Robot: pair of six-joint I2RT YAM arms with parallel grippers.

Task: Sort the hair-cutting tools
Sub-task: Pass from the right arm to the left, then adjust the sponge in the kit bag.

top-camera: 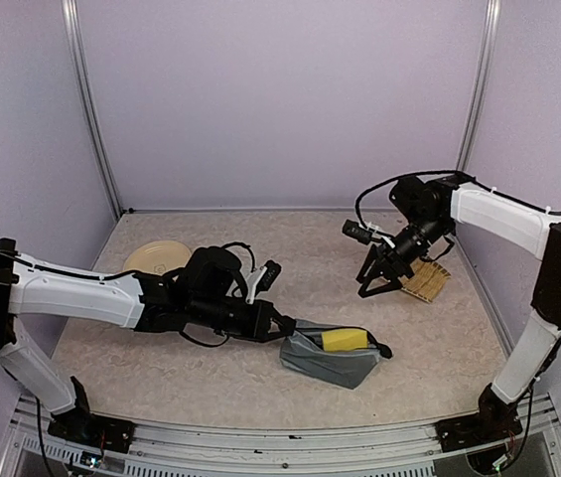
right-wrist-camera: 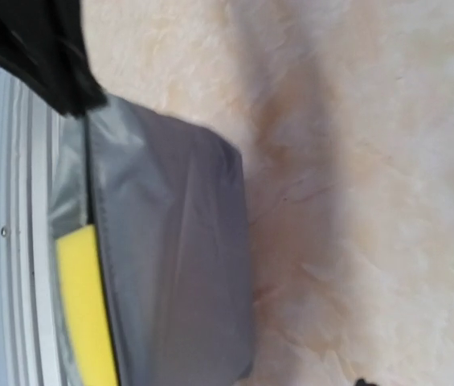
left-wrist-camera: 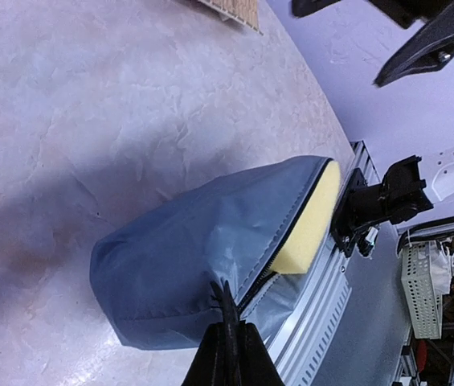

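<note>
Grey pouch (top-camera: 325, 366) fabric is what my left gripper (top-camera: 285, 326) is pinching tight at the zip lip, probably to hold the mouth open. Rightward, my right gripper (top-camera: 379, 285) is hovering, jaws apart and empty. My left wrist view is showing the pinch and a yellow block (left-wrist-camera: 311, 221) inside. The hair-cutting tools are appearing in no view.

Block (top-camera: 345, 340) in pouch (top-camera: 325, 363), plate (top-camera: 153, 258) behind left, mat (top-camera: 427, 283) behind right

The pouch (top-camera: 332, 366) hides most of the yellow block (top-camera: 344, 340); the left wrist view cuts off the left gripper (left-wrist-camera: 228, 334) at six o'clock.
</note>
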